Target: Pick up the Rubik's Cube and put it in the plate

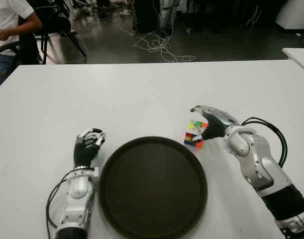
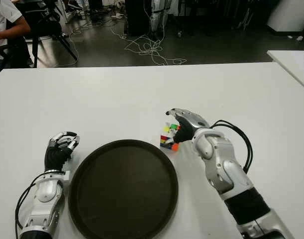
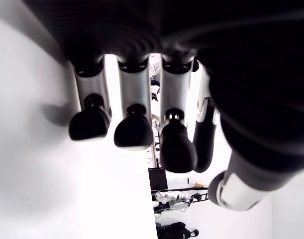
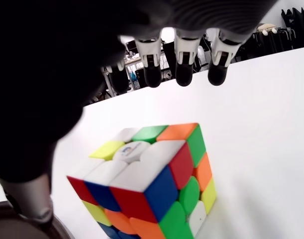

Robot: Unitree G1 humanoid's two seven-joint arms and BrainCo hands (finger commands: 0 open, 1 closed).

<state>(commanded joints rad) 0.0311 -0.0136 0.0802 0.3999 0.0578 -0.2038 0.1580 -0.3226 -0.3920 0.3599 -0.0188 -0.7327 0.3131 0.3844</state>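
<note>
Poised over the Rubik's Cube (image 4: 152,181): right hand (image 1: 207,123), fingers (image 4: 184,67) spread, holding nothing. Best closed squarely on opposite faces, thumb toward the dark round plate (image 1: 117,209) alongside. Left hand (image 1: 88,145) idle beyond the plate's left side, loosely curled, empty.

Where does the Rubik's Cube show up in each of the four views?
Left eye view: Rubik's Cube right of centre, under the right hand, just off the plate's far right rim.
Right eye view: cube near centre, same spot beside the plate.
Left wrist view: not in it.
Right wrist view: cube fills the lower middle, below open fingers.
Shared landmark: the dark round plate.
</note>
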